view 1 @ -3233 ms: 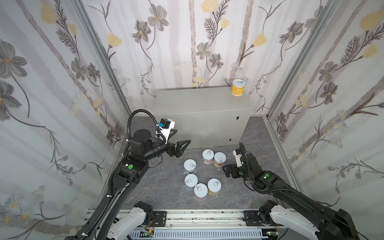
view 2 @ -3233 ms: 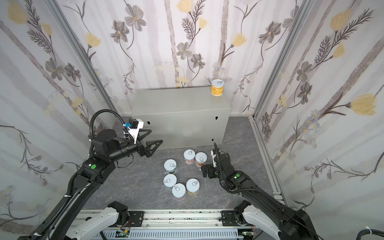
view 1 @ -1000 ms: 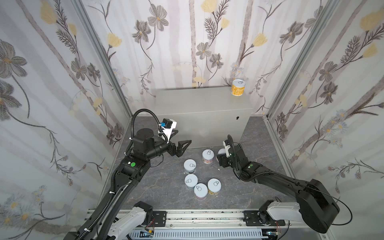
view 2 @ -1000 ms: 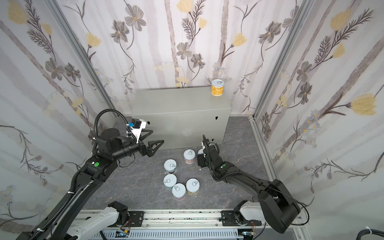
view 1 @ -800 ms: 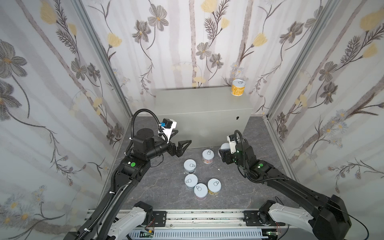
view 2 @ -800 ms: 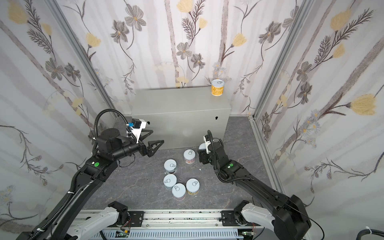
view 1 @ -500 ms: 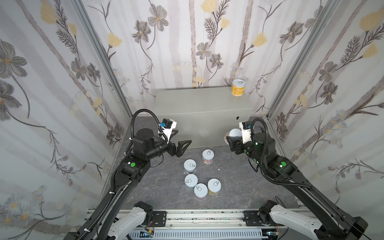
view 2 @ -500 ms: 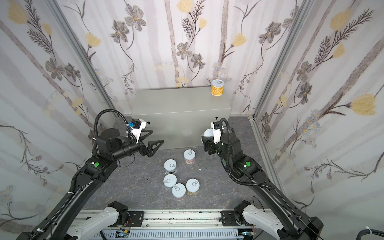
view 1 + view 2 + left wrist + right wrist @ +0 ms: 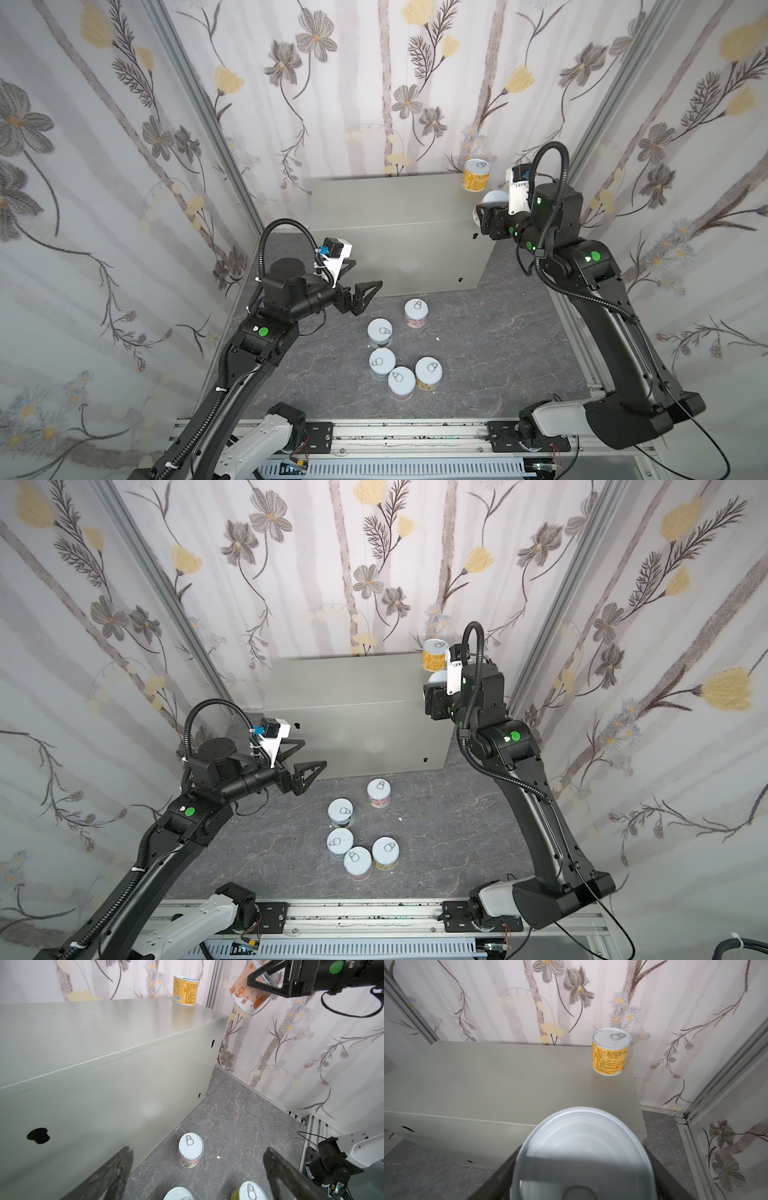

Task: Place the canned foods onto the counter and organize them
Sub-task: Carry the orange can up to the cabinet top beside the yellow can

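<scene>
Two arms work here. On the left, the left end effector (image 9: 365,275) hangs high over the floor (image 9: 498,332), just in front of the table (image 9: 395,208). Its fingers are spread as wide as they go and hold nothing. It has stayed in about the same spot for the last few seconds.

In the middle, five tins (image 9: 379,330) stand on the floor with their lids up. A few seconds ago there were six down there.

On the table, near its far right corner, one yellow tin (image 9: 476,176) stands up straight.

The big change is on the right. A second ago the right end effector (image 9: 484,208) was down low by the tins on the floor. Now it is up high, by the right end of the table. Its fingers are part way closed and pinch an orange-and-white tin (image 9: 247,999) by its sides, one finger on each side. That tin is in the air and tipped a little. It is higher than the table top and near the yellow tin, but it does not touch the table or the yellow tin.

So the pick-up looks done, and the second tin is nearly home. It likely needs to go over the table top, be set straight and be put down beside the yellow tin. After that, five tins are left to move.
</scene>
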